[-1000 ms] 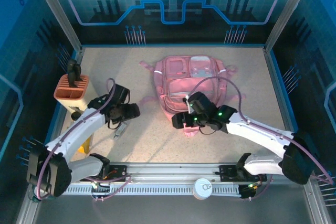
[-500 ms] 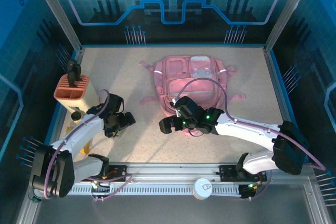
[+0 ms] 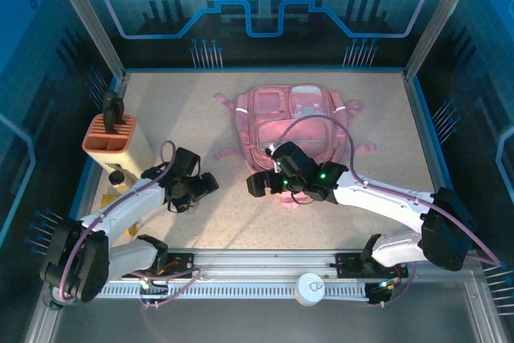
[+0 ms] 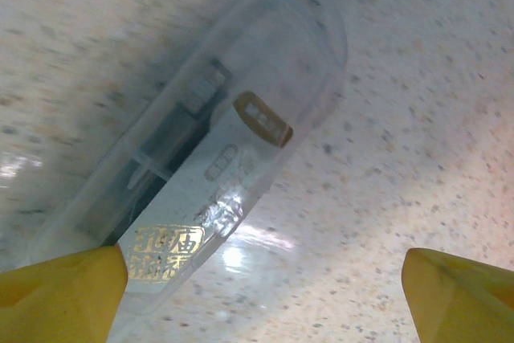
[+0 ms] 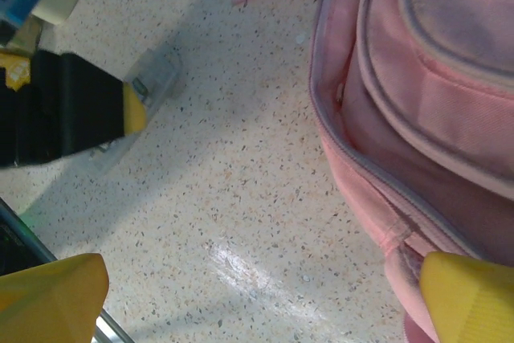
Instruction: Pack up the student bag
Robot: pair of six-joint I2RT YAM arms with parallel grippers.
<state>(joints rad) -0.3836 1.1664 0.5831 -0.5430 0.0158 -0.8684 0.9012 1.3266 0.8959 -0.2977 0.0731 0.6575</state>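
Okay, quick notes. The student bag (image 3: 293, 130) lies flat on the table (image 3: 185, 102), centre-back, straps splayed out to the sides. In my right wrist view its near edge runs down the right side, with the zip line gaping a little.

My right gripper (image 5: 265, 303) is spread wide with nothing between the fingers. It hovers over bare table just beside the bag's near-left corner.

My left gripper (image 4: 265, 295) is also wide open and grips nothing. It hangs low over a clear plastic case (image 4: 209, 158), with one fingertip overlapping the case's end; I can't tell if it touches. An orange pen holder (image 3: 110, 136) stands well apart at the left edge.

Handling, my guess:
- **Bag body:** soft fabric, floppy, probably light. It will sag and fold if I lift it by one spot.
- **Front pockets:** the translucent panels look slick, so a poor place to grip.
- **Where to grip:** pinch the lip of the gaping zip opening, where the seam is doubled, or take a strap.
- **Packing:** one gripper likely has to hold the mouth open while the other feeds things in.
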